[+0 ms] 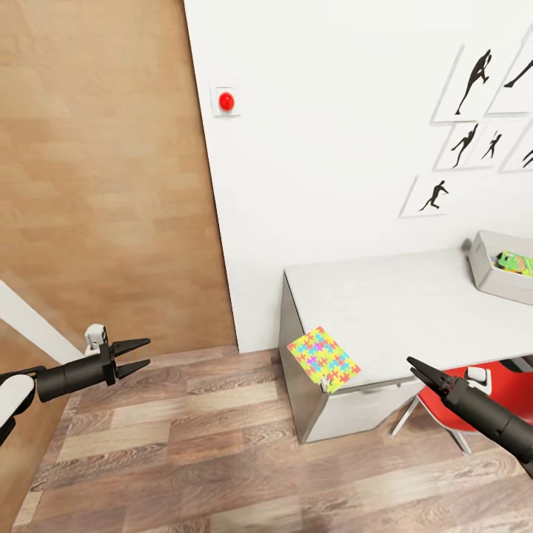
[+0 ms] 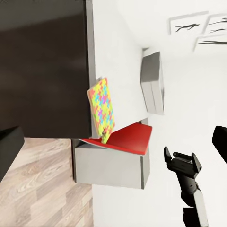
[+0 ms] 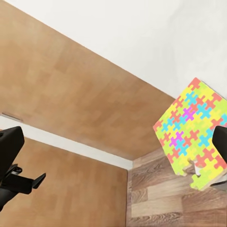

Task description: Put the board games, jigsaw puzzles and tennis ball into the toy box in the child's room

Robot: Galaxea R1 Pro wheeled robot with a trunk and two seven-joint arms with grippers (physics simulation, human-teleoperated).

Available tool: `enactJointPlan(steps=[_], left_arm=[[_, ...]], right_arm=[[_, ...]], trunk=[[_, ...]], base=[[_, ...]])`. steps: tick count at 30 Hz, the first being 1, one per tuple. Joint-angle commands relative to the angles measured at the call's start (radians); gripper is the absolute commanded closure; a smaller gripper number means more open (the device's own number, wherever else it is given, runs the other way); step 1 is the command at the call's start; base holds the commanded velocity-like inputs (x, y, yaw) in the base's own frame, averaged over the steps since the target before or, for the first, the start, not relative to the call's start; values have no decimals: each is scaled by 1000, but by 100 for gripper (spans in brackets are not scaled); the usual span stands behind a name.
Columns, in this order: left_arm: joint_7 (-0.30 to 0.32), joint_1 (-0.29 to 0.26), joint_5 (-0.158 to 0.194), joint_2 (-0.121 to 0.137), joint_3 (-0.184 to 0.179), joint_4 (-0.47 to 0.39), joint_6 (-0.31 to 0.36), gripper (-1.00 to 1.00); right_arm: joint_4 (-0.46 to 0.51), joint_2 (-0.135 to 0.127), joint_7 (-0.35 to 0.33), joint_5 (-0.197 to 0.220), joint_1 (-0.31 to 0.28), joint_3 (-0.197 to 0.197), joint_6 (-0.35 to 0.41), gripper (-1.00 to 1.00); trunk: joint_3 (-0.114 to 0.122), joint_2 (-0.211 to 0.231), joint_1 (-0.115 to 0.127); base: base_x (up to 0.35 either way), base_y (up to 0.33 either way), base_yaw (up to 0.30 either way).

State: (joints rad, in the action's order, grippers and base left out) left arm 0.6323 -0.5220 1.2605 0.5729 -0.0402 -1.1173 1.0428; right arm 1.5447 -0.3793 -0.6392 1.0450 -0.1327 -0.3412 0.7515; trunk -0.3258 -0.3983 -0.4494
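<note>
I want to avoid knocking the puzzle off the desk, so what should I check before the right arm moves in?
1. Right gripper free: ok. The right wrist view shows its jaws apart with nothing between them.
2. Left gripper out of the way: ok. It is open, empty and off to the left over the floor.
3. Bright multicoloured jigsaw puzzle panel securely seated: not ok. It overhangs the front corner of the pale grey table.
4. Jaws around the puzzle: not ok. They are still apart from it.
5. Pale grey toy box has room: cannot tell. It is cut off at the picture's edge.
6. Red chair clear of the right arm: cannot tell.
</note>
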Motion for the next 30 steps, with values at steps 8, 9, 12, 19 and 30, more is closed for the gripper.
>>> enactJointPlan(steps=[8, 9, 12, 19, 30], left_arm=[[4, -1, -3, -1, -3, 1, 2, -100], [4, -1, -3, 0, -3, 1, 2, -100], [4, -1, -4, 1, -3, 2, 2, -100], [3, -1, -4, -2, -3, 2, 1, -100], [3, -1, -5, -2, -3, 4, 0, -100]], right_arm=[[-1, 3, 7, 3, -1, 2, 4, -100], [-1, 5, 8, 3, -1, 3, 4, -100], [-1, 10, 10, 2, -1, 5, 3, -100], [-4, 21, 10, 1, -1, 5, 3, -100], [-3, 21, 10, 1, -1, 4, 3, -100]], trunk=[[12, -2, -1], [13, -2, -1], [18, -2, -1], [30, -2, -1], [48, -2, -1]], base=[[0, 0, 0], [0, 0, 0], [0, 0, 0], [0, 0, 0], [0, 0, 0]])
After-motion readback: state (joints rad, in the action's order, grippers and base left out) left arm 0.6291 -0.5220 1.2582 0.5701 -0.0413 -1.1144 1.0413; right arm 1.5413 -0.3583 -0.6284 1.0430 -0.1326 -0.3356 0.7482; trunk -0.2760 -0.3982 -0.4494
